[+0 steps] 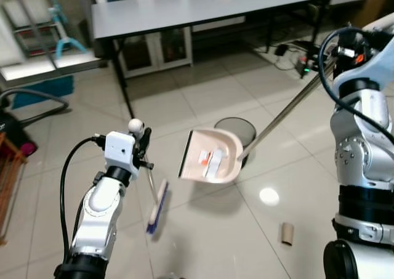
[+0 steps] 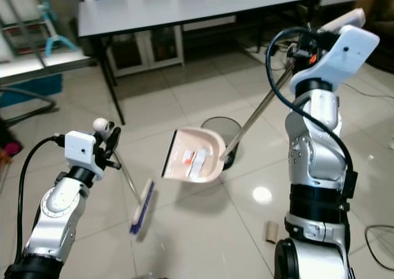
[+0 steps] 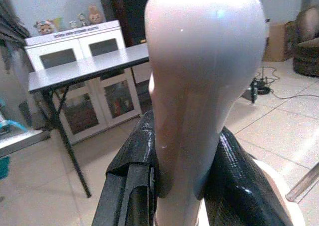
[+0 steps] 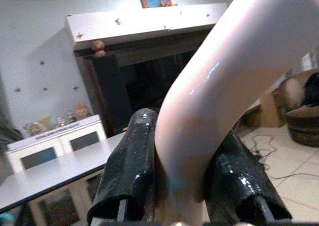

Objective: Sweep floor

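Note:
My right gripper [image 2: 306, 48] is shut on the handle [image 4: 199, 121] of a long-handled pink dustpan [image 1: 209, 156]. The pan hangs tilted well above the floor beside a round black bin [image 1: 237, 131], with scraps of paper [image 1: 209, 161] lying in it. My left gripper [image 1: 143, 142] is shut on the pale grip [image 3: 199, 86] of a small broom [image 1: 157, 204]. The broom's blue-bristled head hangs near the floor, left of the pan.
A cardboard tube [image 1: 287, 232] lies on the tiles near my right side. A long grey table [image 1: 203, 5] stands behind the bin, with cables and a power strip [image 1: 295, 57] on the floor at its right. A vacuum hose [image 1: 31, 103] curves at the left.

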